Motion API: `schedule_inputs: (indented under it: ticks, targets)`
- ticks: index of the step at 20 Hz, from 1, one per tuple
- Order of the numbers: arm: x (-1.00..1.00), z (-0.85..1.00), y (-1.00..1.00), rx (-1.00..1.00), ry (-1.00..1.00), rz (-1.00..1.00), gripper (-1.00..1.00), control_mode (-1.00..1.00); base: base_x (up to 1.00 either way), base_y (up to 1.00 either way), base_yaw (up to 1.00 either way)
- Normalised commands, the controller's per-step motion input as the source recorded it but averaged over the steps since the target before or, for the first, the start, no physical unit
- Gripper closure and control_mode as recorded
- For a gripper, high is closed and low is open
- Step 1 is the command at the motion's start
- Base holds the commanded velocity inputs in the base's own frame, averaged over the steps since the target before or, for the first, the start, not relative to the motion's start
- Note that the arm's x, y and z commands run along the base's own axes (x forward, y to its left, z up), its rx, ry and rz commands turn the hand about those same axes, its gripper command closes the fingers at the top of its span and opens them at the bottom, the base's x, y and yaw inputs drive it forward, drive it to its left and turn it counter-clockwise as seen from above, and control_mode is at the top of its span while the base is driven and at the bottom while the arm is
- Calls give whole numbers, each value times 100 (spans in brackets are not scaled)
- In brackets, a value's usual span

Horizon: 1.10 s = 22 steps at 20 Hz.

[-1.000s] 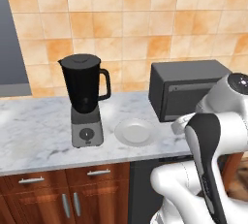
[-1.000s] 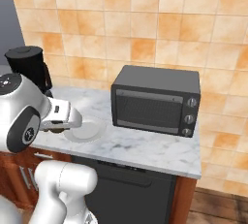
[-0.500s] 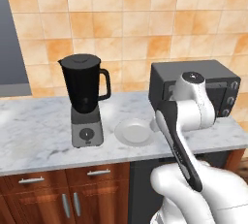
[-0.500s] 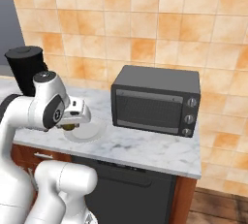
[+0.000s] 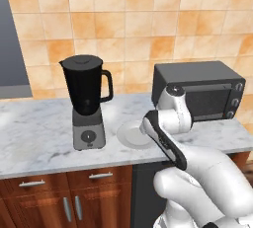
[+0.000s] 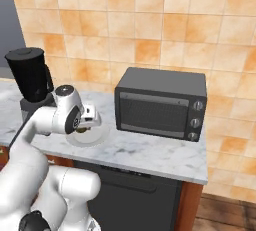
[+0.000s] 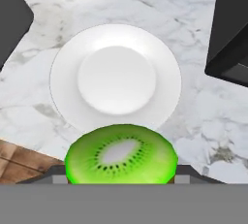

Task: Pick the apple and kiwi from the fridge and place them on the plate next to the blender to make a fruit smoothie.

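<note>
With the kiwi [image 7: 121,154] gripped in our end effector [image 7: 121,177] at the plate's [image 7: 63,92] 6 o'clock, we judge the next move: forward, lower, release.

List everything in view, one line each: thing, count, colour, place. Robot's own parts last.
blender: one, near-black jar on a grey base, on the counter left of the plate
plate: one, white, bare, on the counter between blender and oven
oven: one, black, boxy, on the counter right of the plate
counter: one, white-grey marble, over brown cabinets
kiwi: one, green, cut face showing, held in the gripper above the plate's near edge
wall tiles: many, orange, behind the counter
gripper: one, shut on the kiwi, over the plate
</note>
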Motion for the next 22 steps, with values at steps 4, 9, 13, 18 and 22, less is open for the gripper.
schedule_inputs:
  ticks: [4, 9, 13, 18, 22]
  targets:
    - [85, -80, 13, 0, 0, 0, 100, -100, 0, 0, 0]
    - [85, -41, 6, 0, -1, -2, -100, -100, 0, 0, 0]
    - [35, 0, 2, 0, 0, -3, -100, -100, 0, 0, 0]
    - [-3, 30, 0, 0, 0, -3, -100, -100, 0, 0, 0]
    - [-37, 99, 2, 0, -3, 0, -100, -100, 0, 0, 0]
